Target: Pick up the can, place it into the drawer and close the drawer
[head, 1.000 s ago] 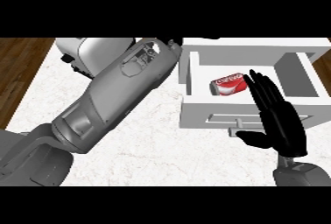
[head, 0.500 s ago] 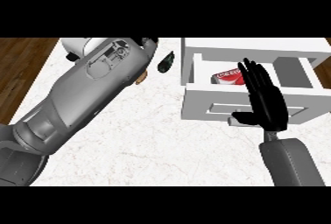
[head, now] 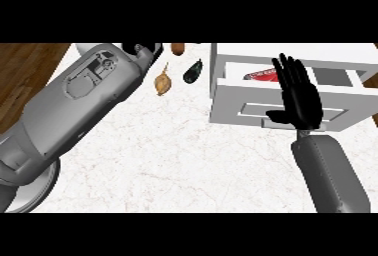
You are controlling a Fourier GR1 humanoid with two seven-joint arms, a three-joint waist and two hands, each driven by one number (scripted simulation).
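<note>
Can [head: 263, 75] lies inside the open white drawer [head: 244, 102], partly hidden behind the right hand [head: 301, 100]. That hand is flat, fingers straight, over the drawer front. Left hand [head: 140, 48] is mostly hidden at the top; its fingers cannot be made out. Two vegetables, one tan [head: 163, 81] and one dark [head: 193, 72], lie on the marble counter [head: 184, 160] left of the drawer.

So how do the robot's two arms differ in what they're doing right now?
The right hand, black with straight fingers, is laid flat against the front of the open white drawer, whereas the left hand is mostly hidden at the top edge. The right grey forearm looks slim and rises from below; the left grey forearm looms large, slanting across the white marble counter. Neither holds the red can lying in the drawer.
</note>
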